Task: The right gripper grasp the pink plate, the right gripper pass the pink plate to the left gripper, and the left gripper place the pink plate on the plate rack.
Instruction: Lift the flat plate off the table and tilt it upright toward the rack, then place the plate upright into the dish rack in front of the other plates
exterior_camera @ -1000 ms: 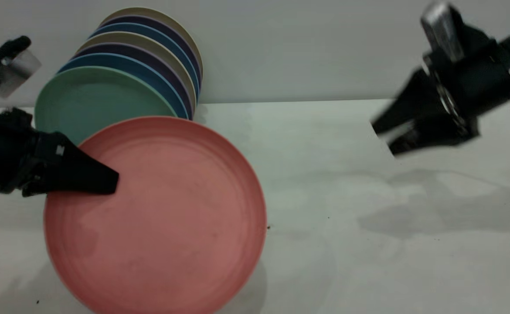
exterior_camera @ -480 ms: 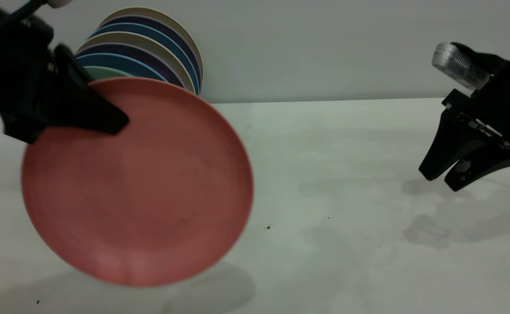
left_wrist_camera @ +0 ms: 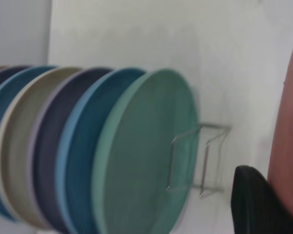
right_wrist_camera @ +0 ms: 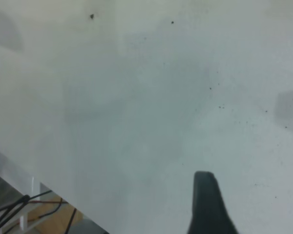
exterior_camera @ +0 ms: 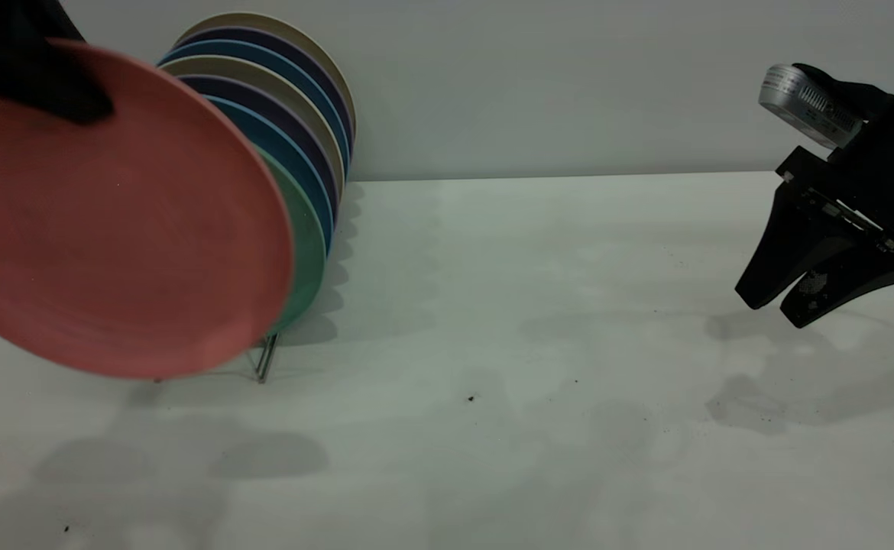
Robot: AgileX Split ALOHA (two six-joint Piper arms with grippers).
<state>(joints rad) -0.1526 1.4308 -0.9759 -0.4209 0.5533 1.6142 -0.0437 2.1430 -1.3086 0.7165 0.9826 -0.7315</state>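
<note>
The pink plate (exterior_camera: 111, 229) hangs tilted in the air at the far left, just in front of the green plate (exterior_camera: 306, 244). My left gripper (exterior_camera: 84, 111) is shut on its upper rim, with one black finger lying across the plate's face. In the left wrist view the pink plate (left_wrist_camera: 289, 141) fills one edge beside my finger (left_wrist_camera: 254, 204). The plate rack (exterior_camera: 266, 357) shows as thin silver wire under the plates, and its empty front loops (left_wrist_camera: 205, 161) stand past the green plate (left_wrist_camera: 146, 156). My right gripper (exterior_camera: 775, 309) hovers at the far right, open and empty.
Several blue, dark purple and beige plates (exterior_camera: 279, 99) stand upright in the rack behind the green one. A grey wall runs along the back. The white table (exterior_camera: 531, 344) carries small dark specks, and its edge with cables below shows in the right wrist view (right_wrist_camera: 34, 195).
The left gripper has carried the pink plate up and to the left, from the table's front to in front of the rack. The right gripper withdrew to the right and lowered, then held still.
</note>
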